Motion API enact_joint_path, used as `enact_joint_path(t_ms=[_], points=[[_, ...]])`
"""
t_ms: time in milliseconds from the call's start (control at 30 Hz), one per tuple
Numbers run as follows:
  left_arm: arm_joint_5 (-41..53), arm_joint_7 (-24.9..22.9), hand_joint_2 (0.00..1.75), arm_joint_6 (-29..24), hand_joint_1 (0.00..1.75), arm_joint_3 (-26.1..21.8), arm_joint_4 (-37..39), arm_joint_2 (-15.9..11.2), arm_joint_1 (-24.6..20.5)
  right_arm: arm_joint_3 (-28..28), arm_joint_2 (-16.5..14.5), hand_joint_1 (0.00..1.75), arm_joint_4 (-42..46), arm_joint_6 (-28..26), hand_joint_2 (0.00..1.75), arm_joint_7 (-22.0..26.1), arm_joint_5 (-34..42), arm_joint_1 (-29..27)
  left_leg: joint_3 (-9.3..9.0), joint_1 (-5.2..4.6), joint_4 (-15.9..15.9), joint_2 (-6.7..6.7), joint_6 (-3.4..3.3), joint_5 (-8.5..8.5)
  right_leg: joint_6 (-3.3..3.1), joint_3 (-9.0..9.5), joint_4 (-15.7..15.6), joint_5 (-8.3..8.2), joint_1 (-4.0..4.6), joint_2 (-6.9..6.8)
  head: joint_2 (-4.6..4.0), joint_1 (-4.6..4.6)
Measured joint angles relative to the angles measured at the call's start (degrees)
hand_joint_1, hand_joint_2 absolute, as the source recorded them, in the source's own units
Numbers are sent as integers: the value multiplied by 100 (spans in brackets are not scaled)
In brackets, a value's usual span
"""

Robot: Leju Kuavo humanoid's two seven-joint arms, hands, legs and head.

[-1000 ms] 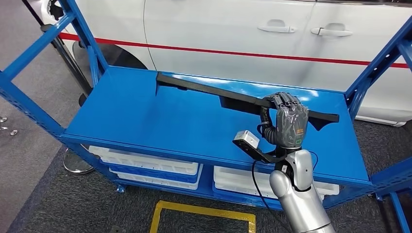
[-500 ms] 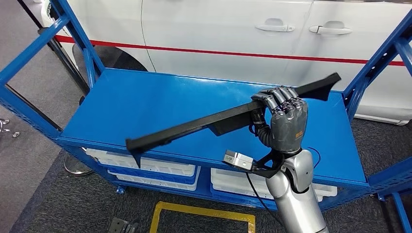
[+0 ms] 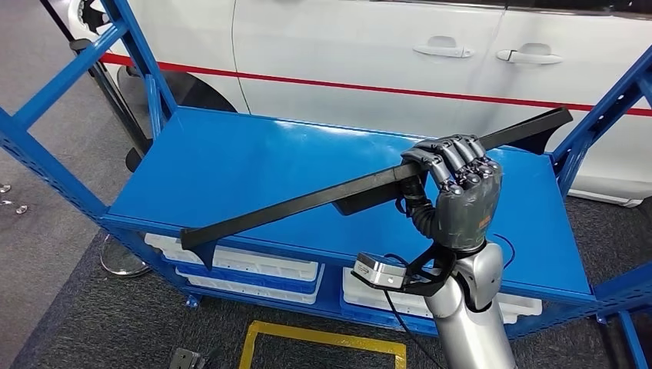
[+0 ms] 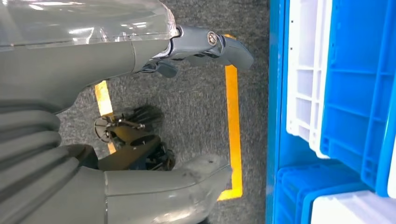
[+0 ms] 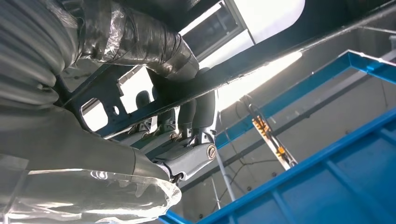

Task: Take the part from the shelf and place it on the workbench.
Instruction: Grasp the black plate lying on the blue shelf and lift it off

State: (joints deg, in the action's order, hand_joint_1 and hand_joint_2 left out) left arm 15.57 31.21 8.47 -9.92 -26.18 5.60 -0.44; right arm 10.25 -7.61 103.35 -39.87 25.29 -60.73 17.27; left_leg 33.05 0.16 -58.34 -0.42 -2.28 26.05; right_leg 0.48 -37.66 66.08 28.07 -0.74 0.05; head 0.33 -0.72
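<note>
While the right robot hand [image 3: 460, 192] is gripping a long black plastic trim part [image 3: 307, 201] above the blue metal shelf [image 3: 231, 165], the part is slanting from eight o'clock up to two o'clock. Hanging near blue and white bins [image 4: 336, 93], the left robot hand [image 4: 140, 116] is holding nothing, fingers apart.

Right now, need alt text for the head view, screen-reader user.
The robot's right hand holds a long black part lifted above a blue shelf, fingers curled over it, the part slanting from lower left to upper right. A white car with a red stripe stands behind the shelf; white and blue bins sit beneath.
</note>
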Motion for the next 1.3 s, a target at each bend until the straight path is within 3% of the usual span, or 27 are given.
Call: enact_joint_path(t_ms=[67,167,233,333,367,400,433,533,600,667,733,767,833,900,933,967,1000,1067,1200,1233,1300], points=[[-1,10,175,-3,0,0,34,-1,-13,0,-24,175,35,0,175,3,3,2,18,-21,-50,-3,48,36,-37,241,-508,-153,14,3,0,-2],[-6,23,175,-6,0,0,79,-8,-30,-2,-46,175,56,0,175,3,4,2,35,-28,-64,0,132,55,-95,264,-601,-159,25,20,0,-1],[-17,41,175,-5,0,0,110,-20,-49,-2,-69,175,59,0,175,2,2,4,96,-15,-218,4,197,183,-144,279,-639,-179,8,16,0,-2],[3,56,175,-19,0,7,170,-28,-80,-2,-103,175,61,0,175,2,4,3,519,18,-1146,7,277,667,-195,285,-654,-180,5,-2,0,-3],[35,46,175,-48,0,19,189,-28,-82,-2,-107,175,61,0,175,4,5,0,661,27,-1434,8,291,758,-203,285,-653,-177,8,-5,0,-3],[78,29,175,-96,0,38,203,-28,-81,-2,-110,175,61,0,175,7,6,-4,725,31,-1545,8,296,740,-205,286,-651,-175,10,-4,0,-3],[125,8,175,-152,0,63,213,-28,-82,-2,-114,175,61,0,175,11,6,-6,688,34,-1443,8,291,616,-204,289,-648,-172,10,-1,0,-3],[226,-54,175,-288,0,133,225,-30,-102,-2,-138,175,61,0,175,27,1,-6,217,23,-404,7,225,88,-176,307,-637,-156,16,11,0,-2],[227,-92,175,-314,0,163,236,-31,-118,-2,-154,175,62,0,175,43,-2,-9,55,-7,-51,2,176,13,-130,301,-641,-158,22,12,0,-2],[162,-152,175,-297,0,177,257,-29,-125,-2,-170,175,74,0,175,68,6,-23,38,-11,-10,-3,125,2,-69,300,-657,-167,24,13,0,-1],[98,-197,175,-275,0,176,275,-25,-132,-2,-187,175,106,0,175,95,16,-38,-2,16,68,7,55,-40,-19,262,-544,-77,24,11,0,1],[84,-210,175,-272,0,176,282,-23,-143,-2,-192,175,124,-1,175,102,24,-44,-23,31,104,13,21,-58,-1,177,-348,49,24,10,0,1],[87,-256,175,-293,0,174,310,-21,-170,-2,-197,175,141,-1,175,104,70,-78,-32,28,114,21,-11,-61,22,-144,326,392,11,8,0,1],[99,-347,175,-348,0,173,353,-20,-189,2,-196,175,142,0,175,103,116,-147,-33,26,105,20,-18,-53,43,-409,837,534,-3,5,0,1],[103,-402,175,-375,0,173,374,-18,-193,10,-196,175,143,0,175,103,123,-177,-33,27,93,17,-14,-46,48,-410,817,449,-10,3,0,1],[103,-459,175,-395,0,173,393,-16,-199,22,-196,175,147,0,175,102,121,-195,-34,30,73,15,-3,-33,49,-303,588,277,-18,0,0,1],[102,-516,175,-408,0,173,409,-13,-207,38,-196,175,156,0,175,98,120,-202,-33,33,43,12,15,-12,47,-127,227,76,-26,-2,0,1],[93,-616,175,-416,0,173,441,-8,-241,72,-197,175,181,0,175,81,116,-204,-7,11,-33,7,72,39,21,170,-389,-143,-22,0,0,-1],[66,-730,175,-428,0,173,493,29,-288,104,-198,175,203,0,175,66,120,-220,24,3,-89,4,172,68,-90,224,-568,-177,-6,16,0,-2],[67,-750,175,-427,0,173,504,42,-292,110,-198,175,205,0,175,66,123,-219,47,9,-155,6,198,134,-126,224,-580,-194,-12,12,0,-3],[76,-793,175,-423,0,175,517,66,-303,128,-198,175,212,0,175,66,123,-218,223,24,-605,11,251,463,-177,217,-598,-222,-22,-4,0,-3]])
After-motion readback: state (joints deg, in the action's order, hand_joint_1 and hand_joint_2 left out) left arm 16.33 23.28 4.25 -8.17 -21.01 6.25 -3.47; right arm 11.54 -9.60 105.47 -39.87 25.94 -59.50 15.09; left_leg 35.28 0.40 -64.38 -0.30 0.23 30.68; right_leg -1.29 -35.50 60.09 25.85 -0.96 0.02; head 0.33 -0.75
